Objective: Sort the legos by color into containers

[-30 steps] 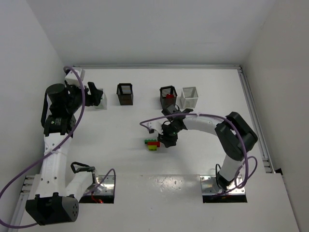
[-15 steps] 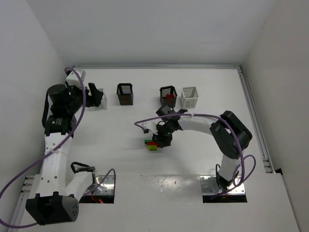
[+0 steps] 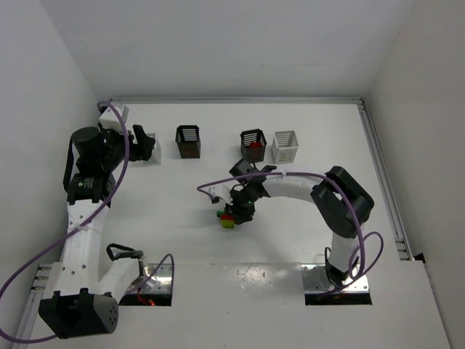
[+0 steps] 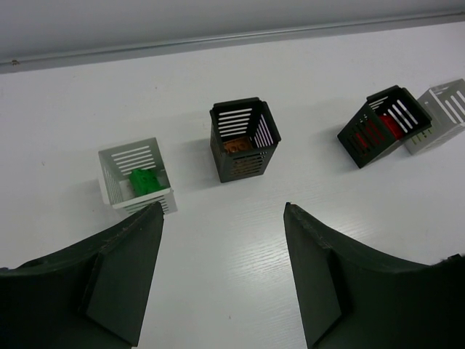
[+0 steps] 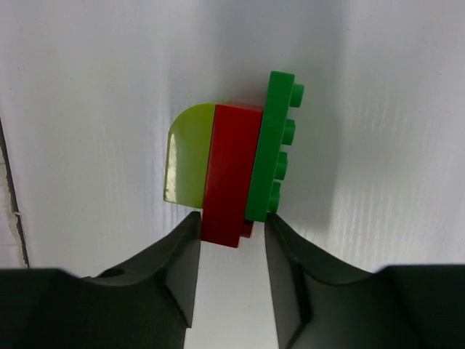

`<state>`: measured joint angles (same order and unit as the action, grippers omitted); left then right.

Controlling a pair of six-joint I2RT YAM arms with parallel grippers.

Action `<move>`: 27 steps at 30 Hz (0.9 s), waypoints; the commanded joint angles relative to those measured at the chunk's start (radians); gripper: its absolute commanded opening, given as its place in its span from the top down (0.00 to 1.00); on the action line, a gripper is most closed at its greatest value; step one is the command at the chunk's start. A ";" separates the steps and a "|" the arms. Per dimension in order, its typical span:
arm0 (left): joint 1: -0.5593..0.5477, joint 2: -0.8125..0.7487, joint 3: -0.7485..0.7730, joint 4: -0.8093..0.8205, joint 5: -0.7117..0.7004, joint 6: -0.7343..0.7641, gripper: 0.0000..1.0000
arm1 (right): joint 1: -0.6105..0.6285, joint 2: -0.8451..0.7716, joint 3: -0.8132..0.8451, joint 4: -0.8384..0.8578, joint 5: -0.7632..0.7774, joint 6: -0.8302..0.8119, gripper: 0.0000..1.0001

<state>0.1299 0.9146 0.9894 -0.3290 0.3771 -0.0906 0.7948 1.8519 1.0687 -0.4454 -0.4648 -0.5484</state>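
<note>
Reaching further left than a second ago, now straddling the red lego's near end with the right fingers, narrowing – gripping or not, impossible telling. Lying on the counter between yellow-green lego and green lego. Keeping left fingers wide, empty – hovering before the containers.

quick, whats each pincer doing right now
Left pincer: open, empty.
Right pincer: astride the red brick; whether it grips cannot be told.

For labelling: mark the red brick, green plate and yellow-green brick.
red brick [image 5: 231, 171]: right wrist view, broad face.
green plate [image 5: 263, 145]: right wrist view, long side.
yellow-green brick [image 5: 190, 156]: right wrist view, rounded face.
</note>
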 commanded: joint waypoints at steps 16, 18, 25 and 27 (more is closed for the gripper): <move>0.005 -0.011 -0.182 0.019 0.294 -0.035 0.27 | 0.007 -0.203 -0.007 0.064 0.055 -0.019 0.99; 0.005 -0.025 -0.210 0.019 0.357 -0.044 0.28 | 0.007 -0.268 -0.007 0.063 0.074 -0.042 1.00; -0.131 -0.092 -0.294 0.030 0.433 0.000 0.36 | 0.007 -0.257 0.190 -0.111 -0.086 -0.047 1.00; -0.154 -0.108 -0.294 0.030 0.456 0.025 0.39 | 0.007 -0.247 0.261 -0.139 -0.173 -0.030 1.00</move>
<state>0.0040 0.8425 0.6907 -0.3328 0.7628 -0.1085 0.7956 1.5932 1.2362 -0.5217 -0.4854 -0.5823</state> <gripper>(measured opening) 0.620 0.276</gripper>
